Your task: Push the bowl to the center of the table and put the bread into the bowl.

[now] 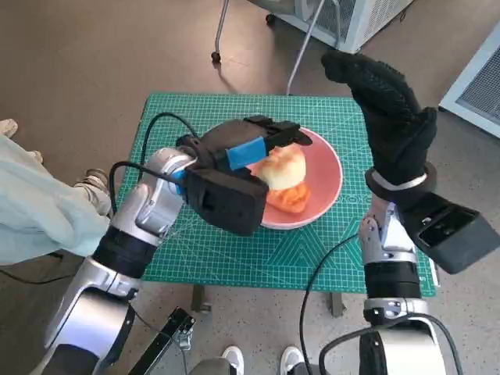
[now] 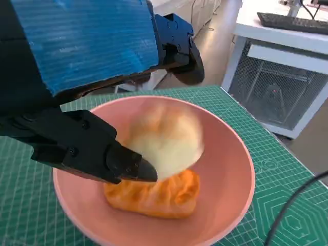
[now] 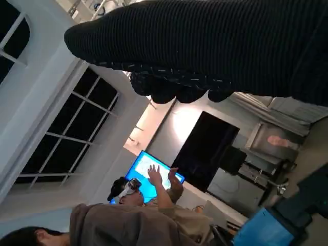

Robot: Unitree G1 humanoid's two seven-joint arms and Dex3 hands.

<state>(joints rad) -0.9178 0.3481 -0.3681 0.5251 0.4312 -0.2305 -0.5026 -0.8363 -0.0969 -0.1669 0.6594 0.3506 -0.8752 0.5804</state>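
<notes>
- Hovering over the pink bowl (image 1: 324, 183): left robot hand (image 1: 250, 152), blue-taped back up, black fingers (image 2: 123, 163) spread wide and holding nothing.
- Blurred in the left wrist view, between those spread fingers: pale round bread (image 2: 166, 138), above the bowl's inside; whether touching a finger or lying loose, cannot tell.
- Lying flat on the bowl's bottom under the pale piece: orange-crusted bread (image 2: 154, 197).
- Seen from the head view: pale bread (image 1: 285, 166) on top, orange piece (image 1: 291, 199) just below and partly covered by it, both inside the rim.
- Resting near the middle of the green cutting mat (image 1: 328, 250) on the small surface: the bowl, upright.
- Raised well above the surface's right side, well apart from the bowl: right robot hand (image 1: 387, 109) in its black knitted glove, fingers stretched upward and slightly apart, holding nothing.
- Filling the right wrist view's upper band: the same glove (image 3: 215, 46), with a room behind it.
- Showing in that room: a person (image 3: 138, 215) with both hands lifted before a bright blue screen (image 3: 151, 171), and tall dark windows (image 3: 66, 133).
- Around the surface in the head view: brown floor (image 1: 94, 55), a pale sleeve (image 1: 39, 207) at the left edge, white shoes (image 1: 262, 359) below.
</notes>
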